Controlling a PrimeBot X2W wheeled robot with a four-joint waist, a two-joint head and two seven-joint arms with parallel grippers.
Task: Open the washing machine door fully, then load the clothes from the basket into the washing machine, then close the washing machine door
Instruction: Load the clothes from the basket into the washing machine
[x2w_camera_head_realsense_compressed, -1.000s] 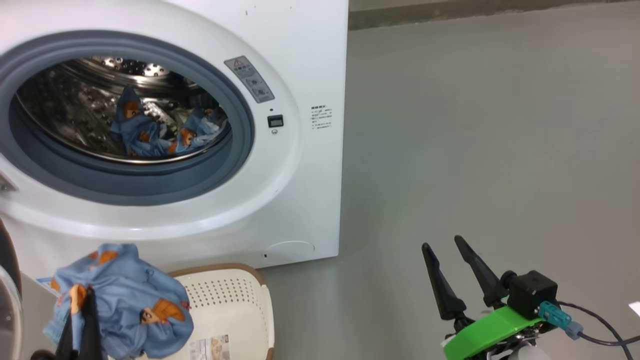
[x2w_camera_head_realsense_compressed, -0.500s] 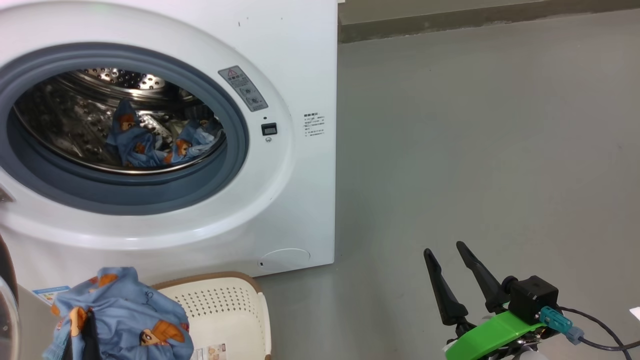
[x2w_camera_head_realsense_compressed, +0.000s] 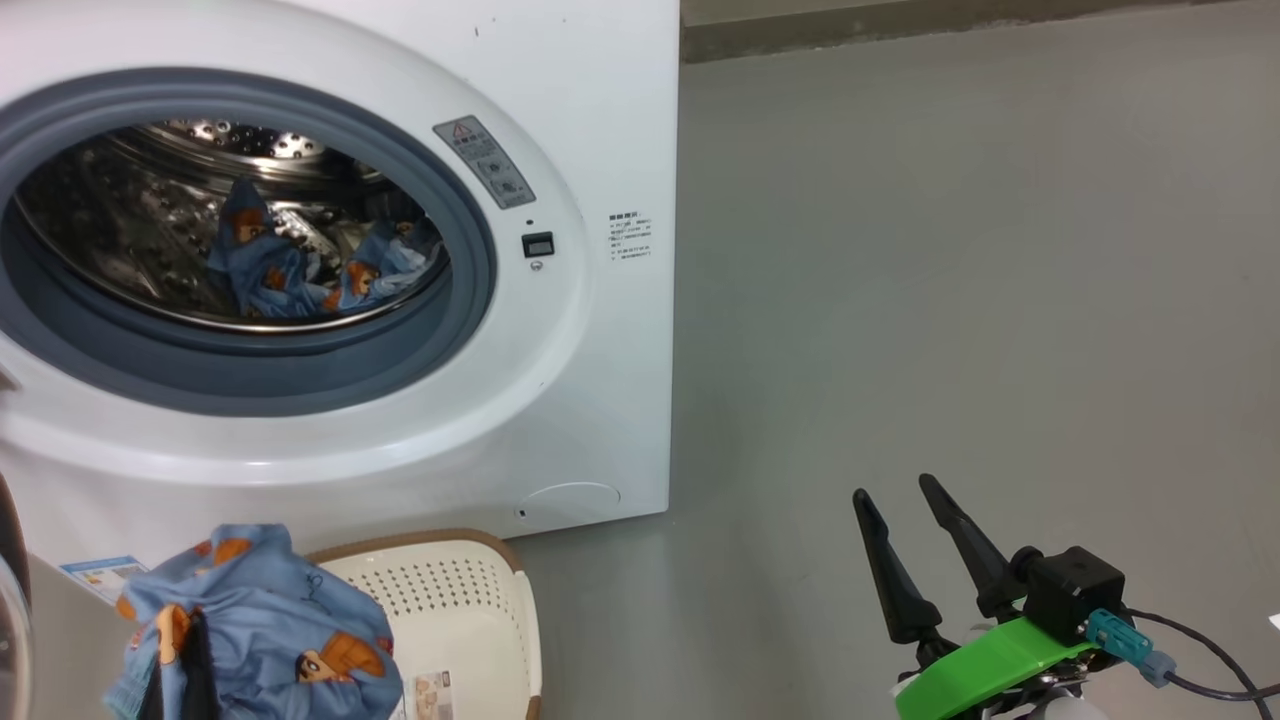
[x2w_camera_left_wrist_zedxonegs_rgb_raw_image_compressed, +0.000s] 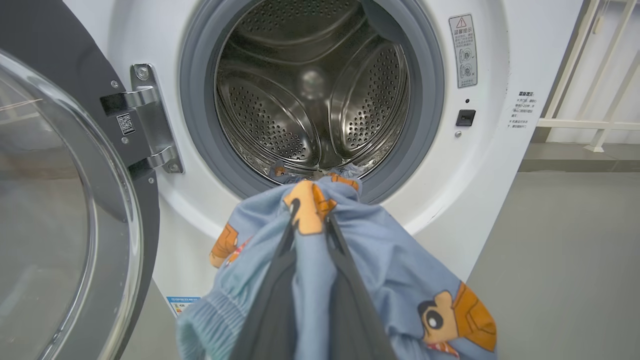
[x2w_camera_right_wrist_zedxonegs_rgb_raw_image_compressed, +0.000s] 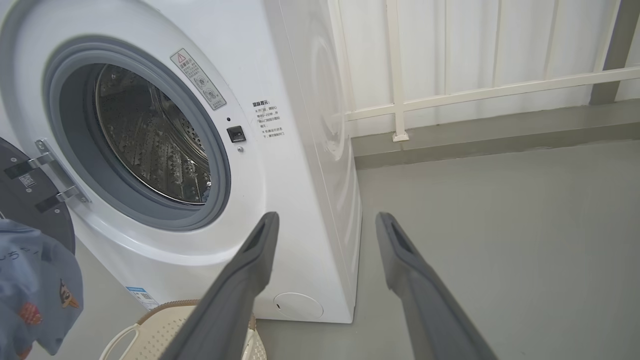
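In the head view you had the washing machine (x2w_camera_head_realsense_compressed: 600, 150) with its mouth open. Blue clothes (x2w_camera_head_realsense_compressed: 290, 270) lay low in the drum in two lumps, and I could not tell whether these were two separate pieces. One more blue piece (x2w_camera_head_realsense_compressed: 270, 620) hung in front of the basket (x2w_camera_head_realsense_compressed: 480, 590). The left gripper (x2w_camera_head_realsense_compressed: 175, 650) pinched it, with its dark fingers closed on a fold. The basket stood on the floor (x2w_camera_head_realsense_compressed: 950, 300) just before the machine, below the round cover (x2w_camera_head_realsense_compressed: 570, 497), and the blue piece hid its left part.

The left wrist view gave you what the head view hardly showed. The door (x2w_camera_left_wrist_zedxonegs_rgb_raw_image_compressed: 60, 200) was swung wide open on the left, on its steel hinge (x2w_camera_left_wrist_zedxonegs_rgb_raw_image_compressed: 150, 120). The blue piece was right before the grey ring, below the mouth of the drum. The right wrist view added the white railing (x2w_camera_right_wrist_zedxonegs_rgb_raw_image_compressed: 450, 95) behind the machine, and the machine's side wall.

The right gripper (x2w_camera_head_realsense_compressed: 893, 488) hung over bare floor, well apart from the machine. Its fingers were spread fully open and held nothing.

By count you had one machine, one door, one basket, two grippers and one blue piece in the grip.

Against the picture of half a second before, the whole head view had shifted a little, so the camera had moved. The left gripper still gripped the same piece. The right gripper kept the same spread, and the lumps in the drum lay as before.
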